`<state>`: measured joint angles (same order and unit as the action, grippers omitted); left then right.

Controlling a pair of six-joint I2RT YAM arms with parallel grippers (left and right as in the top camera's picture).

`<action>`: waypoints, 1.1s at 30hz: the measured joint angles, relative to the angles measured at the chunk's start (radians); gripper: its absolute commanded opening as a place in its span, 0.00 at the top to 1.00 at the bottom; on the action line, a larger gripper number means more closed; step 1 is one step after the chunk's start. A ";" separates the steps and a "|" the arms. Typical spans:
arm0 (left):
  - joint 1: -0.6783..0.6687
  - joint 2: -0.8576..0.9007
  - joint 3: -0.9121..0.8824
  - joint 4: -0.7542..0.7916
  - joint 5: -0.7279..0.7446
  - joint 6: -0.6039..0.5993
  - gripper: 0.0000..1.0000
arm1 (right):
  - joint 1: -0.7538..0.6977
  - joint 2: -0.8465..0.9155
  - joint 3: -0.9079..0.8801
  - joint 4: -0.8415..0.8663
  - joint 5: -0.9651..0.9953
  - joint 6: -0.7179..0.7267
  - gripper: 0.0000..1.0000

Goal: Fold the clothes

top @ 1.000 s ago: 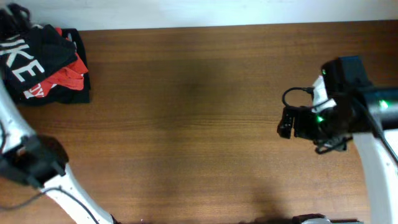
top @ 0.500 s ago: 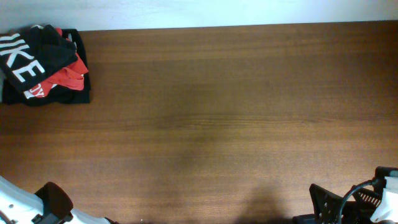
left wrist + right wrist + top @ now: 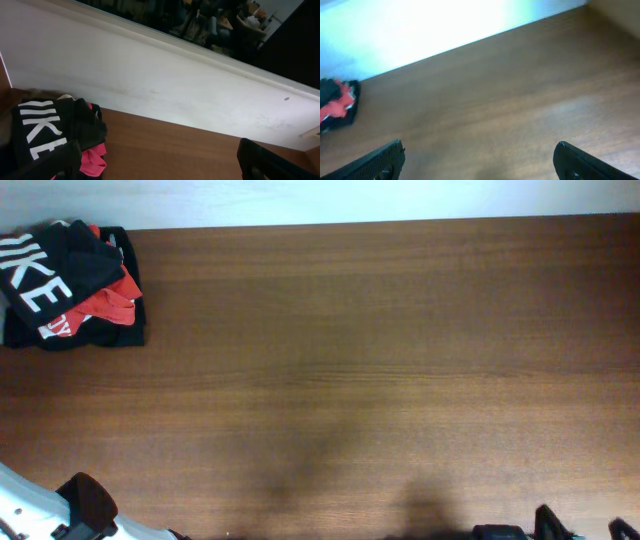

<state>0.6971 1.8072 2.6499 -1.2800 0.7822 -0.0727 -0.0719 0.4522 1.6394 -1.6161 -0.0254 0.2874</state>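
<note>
The black shirt (image 3: pixel 55 270) with white block letters lies bunched at the table's far left corner, on top of a red shirt (image 3: pixel 105 305). It also shows in the left wrist view (image 3: pixel 47 132) at the lower left and small in the right wrist view (image 3: pixel 330 90). My left gripper (image 3: pixel 160 172) is open and empty, far from the pile. My right gripper (image 3: pixel 477 165) is open and empty over bare wood. In the overhead view only parts of both arms show at the bottom edge.
The red shirt (image 3: pixel 92 157) peeks out under the black one. The wooden table (image 3: pixel 350 360) runs up to a white wall (image 3: pixel 150 85) at its far edge. The left arm's base (image 3: pixel 85 515) is at the bottom left.
The right arm has pulled back from the right side of the table to the bottom edge, almost out of the overhead view. The left arm also drew back to the bottom left. The clothes have not moved.
</note>
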 measured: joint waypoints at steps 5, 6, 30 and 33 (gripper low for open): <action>0.000 0.000 0.000 -0.001 0.001 0.000 0.01 | -0.009 -0.257 -0.639 0.500 0.039 -0.060 0.01; 0.000 0.000 0.000 -0.003 0.001 0.000 0.01 | -0.009 -0.283 -0.794 0.647 0.020 -0.063 0.01; 0.000 0.000 0.000 -0.003 0.001 0.000 0.01 | -0.009 -0.438 -1.629 1.564 -0.198 -0.168 0.01; 0.000 0.000 0.000 -0.003 0.001 0.000 0.01 | -0.009 -0.438 -1.629 1.564 -0.198 -0.168 0.01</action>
<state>0.6971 1.8072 2.6495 -1.2827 0.7830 -0.0727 -0.0811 0.0139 0.0105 -0.0525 -0.2230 0.1192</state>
